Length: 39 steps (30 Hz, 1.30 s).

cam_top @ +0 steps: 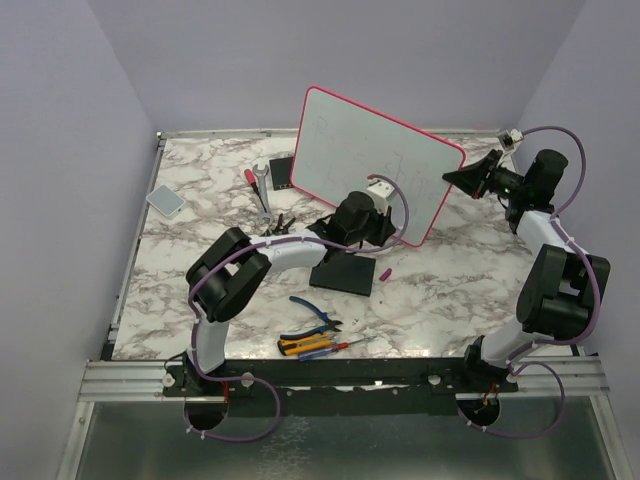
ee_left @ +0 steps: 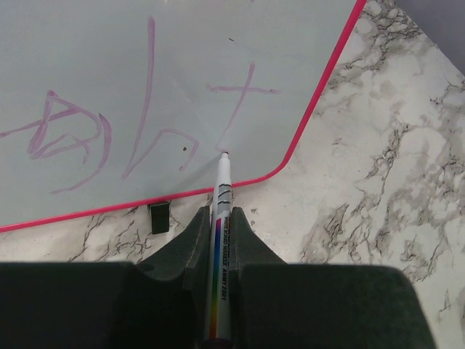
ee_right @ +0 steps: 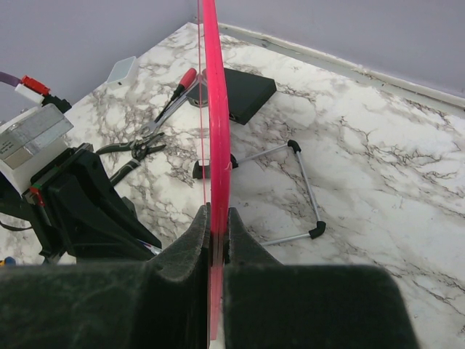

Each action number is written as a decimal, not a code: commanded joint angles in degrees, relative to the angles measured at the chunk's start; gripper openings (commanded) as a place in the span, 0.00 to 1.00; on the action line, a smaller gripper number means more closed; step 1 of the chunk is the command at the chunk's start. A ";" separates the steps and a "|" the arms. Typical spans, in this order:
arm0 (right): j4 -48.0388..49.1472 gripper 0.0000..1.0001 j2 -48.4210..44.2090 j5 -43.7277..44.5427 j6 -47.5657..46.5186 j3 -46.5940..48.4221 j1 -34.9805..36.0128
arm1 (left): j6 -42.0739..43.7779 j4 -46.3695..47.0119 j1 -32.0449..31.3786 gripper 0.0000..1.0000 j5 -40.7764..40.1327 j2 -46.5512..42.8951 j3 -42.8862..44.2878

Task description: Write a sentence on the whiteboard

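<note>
**Marker tip on the board, board pinched at its right edge**

The large whiteboard (cam_top: 380, 165) with the rounded pink-red frame stands tilted at the far middle of the white-and-grey marbled counter (cam_top: 450, 290); a thin wire stand with black feet (ee_right: 305, 182) shows behind it in the right wrist view. Faint pink handwritten lettering (ee_left: 109, 138) runs across its pale surface; the strokes are loose and I cannot read them as words.

The left end effector (ee_left: 218, 222) has its dark fingers pressed together on a white marker with a rainbow stripe (ee_left: 220, 240); the marker points forward, and its tip meets the board at the lower end of a cross-shaped stroke, near the board's rounded lower corner. The right end effector (ee_right: 216, 218) pinches the pink frame at the board's right edge, one finger on each face; that camera sees the board edge-on.

On the counter near the board lies a flat black square slab (cam_top: 345, 270), with a small pink cap (cam_top: 385, 271) just beside it on the right; nearer still are blue-handled pliers (cam_top: 318, 313) and yellow-and-orange-handled tools (cam_top: 310, 345). Left of the board lie a silver wrench (cam_top: 263, 195) and a red-handled tool (cam_top: 250, 178); a small grey square pad (cam_top: 165, 199) sits well apart at the far left.
</note>
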 commanded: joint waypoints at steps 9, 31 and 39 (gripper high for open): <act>-4.37 0.01 1.20 0.58 -3.63 -0.80 1.39 | -1.69 2.88 -0.14 0.00 0.19 -0.22 -1.55; -4.28 0.01 0.85 0.56 -3.66 -0.89 1.37 | -3.86 5.47 -4.18 0.00 -0.66 0.21 -2.09; -4.29 0.01 0.80 0.51 -3.64 -0.90 1.39 | -3.39 5.96 -4.36 0.00 -2.12 1.37 -1.10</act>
